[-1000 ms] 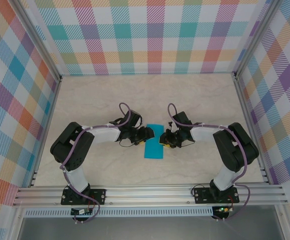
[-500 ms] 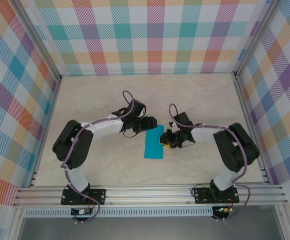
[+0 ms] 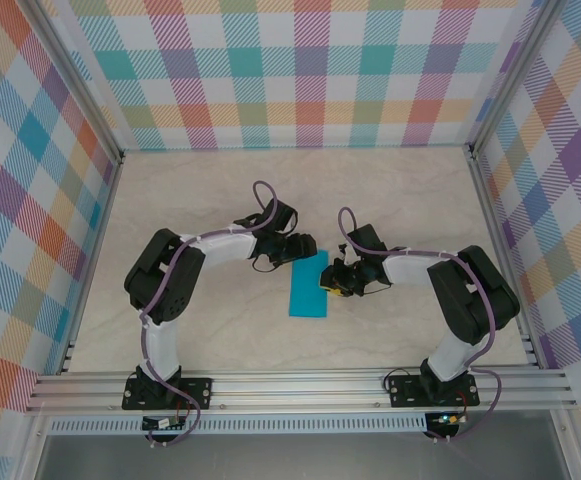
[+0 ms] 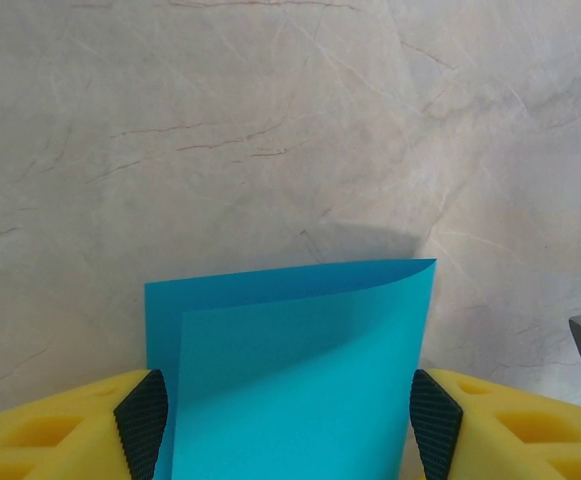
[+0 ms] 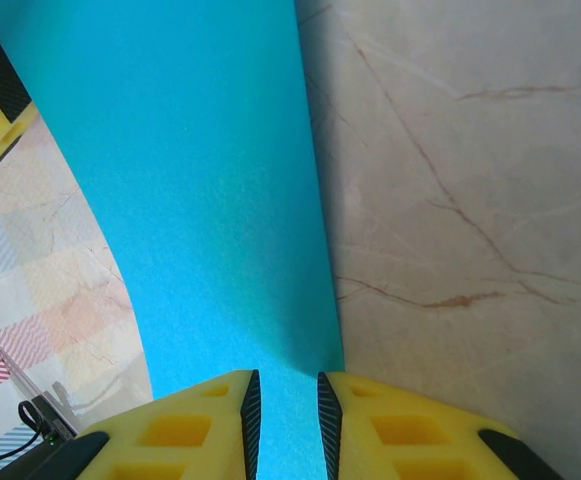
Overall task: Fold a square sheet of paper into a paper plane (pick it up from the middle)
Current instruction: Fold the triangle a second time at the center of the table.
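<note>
The left tool (image 3: pixel 303 248) has its yellow fingers (image 4: pixel 50 435) spread apart, and the black ribbed pads (image 4: pixel 142 438) stand on either side of one short end of a thin teal-blue paper sheet (image 4: pixel 290 380) that is folded over on itself into a long rectangle. Ahead of this tool the two layers do not lie flush. The upper layer sits slightly askew and lifts at the corner by the right-hand pad, casting a soft shadow on the pale marbled desk (image 4: pixel 270 120). The sheet's side edges run close to both pads, but I cannot tell whether either pad presses on them. The right tool (image 3: pixel 330 284) has its fingers (image 5: pixel 185 430) drawn almost together over the long edge of the same sheet, which shows through the narrow slot between the dark pads (image 5: pixel 251 415) and stretches away ahead of them, raised off the desk on this tool's left. From above, the sheet (image 3: pixel 307 290) lies on the desk between the two tools, with the left tool at its far end and the right tool at the middle of its right edge.
</note>
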